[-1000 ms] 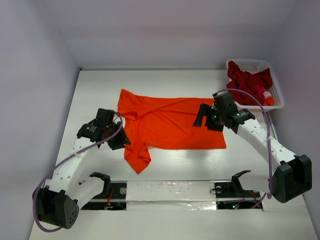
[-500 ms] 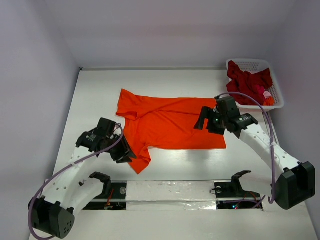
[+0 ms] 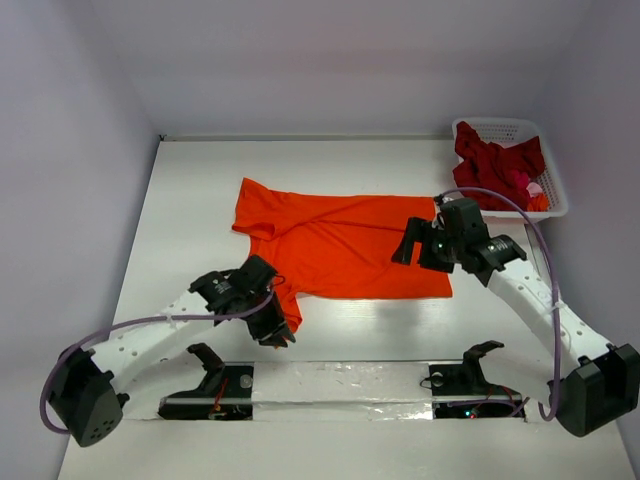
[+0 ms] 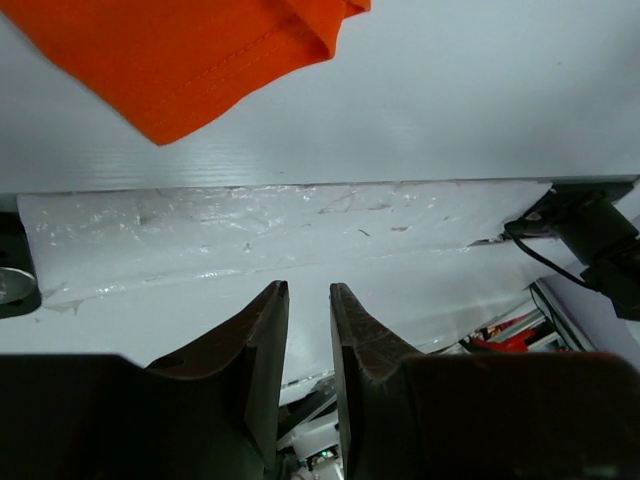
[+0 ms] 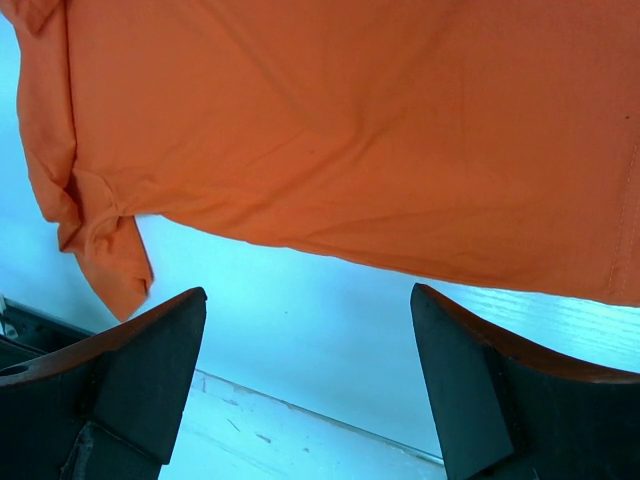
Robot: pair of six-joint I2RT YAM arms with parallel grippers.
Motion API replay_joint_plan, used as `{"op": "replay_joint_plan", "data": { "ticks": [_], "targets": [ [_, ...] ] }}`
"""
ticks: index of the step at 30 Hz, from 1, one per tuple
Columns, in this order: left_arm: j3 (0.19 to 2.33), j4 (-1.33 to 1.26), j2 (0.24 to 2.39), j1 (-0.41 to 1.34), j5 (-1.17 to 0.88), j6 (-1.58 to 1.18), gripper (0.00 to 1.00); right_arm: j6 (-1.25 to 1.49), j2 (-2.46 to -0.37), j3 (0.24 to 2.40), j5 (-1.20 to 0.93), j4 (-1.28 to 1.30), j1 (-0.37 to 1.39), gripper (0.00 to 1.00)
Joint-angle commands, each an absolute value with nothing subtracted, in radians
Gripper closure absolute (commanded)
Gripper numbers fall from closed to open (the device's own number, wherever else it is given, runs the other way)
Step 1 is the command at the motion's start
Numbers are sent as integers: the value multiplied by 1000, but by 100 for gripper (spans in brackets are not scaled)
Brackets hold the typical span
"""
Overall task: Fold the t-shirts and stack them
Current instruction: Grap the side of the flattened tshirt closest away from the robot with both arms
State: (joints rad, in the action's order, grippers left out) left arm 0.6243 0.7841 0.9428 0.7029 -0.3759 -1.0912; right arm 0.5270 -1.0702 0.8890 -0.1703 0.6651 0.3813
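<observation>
The orange t-shirt point(image 3: 350, 250) lies flat mid-table, one sleeve pointing at the near edge. The dark red shirts point(image 3: 495, 165) are heaped in the white basket point(image 3: 497, 123). My left gripper point(image 3: 278, 338) is at the sleeve's near tip, pointing at the table's near edge. In the left wrist view its jaws point(image 4: 308, 288) stand a narrow gap apart and empty, with the sleeve tip point(image 4: 180, 60) behind them. My right gripper point(image 3: 408, 242) hovers over the shirt's right part. In the right wrist view it is point(image 5: 305, 290) wide open and empty, above the shirt's near hem point(image 5: 350, 120).
A taped strip point(image 3: 340, 380) runs along the near edge, with the arm mounts and a black cable point(image 4: 560, 240) beside it. Grey walls close the table at the left, back and right. The basket stands in the back right corner.
My left arm has swung right and toward the near edge, from beside the sleeve to its tip. My right gripper has barely moved. The shirt has hardly moved.
</observation>
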Motion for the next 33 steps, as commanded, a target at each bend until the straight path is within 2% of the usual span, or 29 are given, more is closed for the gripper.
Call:
{"op": "replay_joint_plan", "data": {
  "ticks": [1,9,15,17,19,23,28,33],
  "targets": [
    [657,758,963,816,-263,-1274,80,488,-1034,914,-198,680,393,12],
    [592,853,845,891,-75,-1523,83,476,-1019,914,-233,673,393,11],
    [517,706,896,957,-64,-1712,83,488,-1012,904,-268,661,393,11],
    [537,730,923,979,3,-1779,83,488,-1005,897,-271,663,393,11],
    [557,759,965,979,79,-1795,83,488,-997,894,-278,664,393,11],
    [526,779,992,979,104,-1839,83,488,-980,870,-290,661,393,11],
    [502,825,910,988,147,-1960,84,483,-969,862,-299,657,393,11],
    [595,925,983,988,176,-1959,87,482,-974,865,-304,650,393,11]
  ]
}}
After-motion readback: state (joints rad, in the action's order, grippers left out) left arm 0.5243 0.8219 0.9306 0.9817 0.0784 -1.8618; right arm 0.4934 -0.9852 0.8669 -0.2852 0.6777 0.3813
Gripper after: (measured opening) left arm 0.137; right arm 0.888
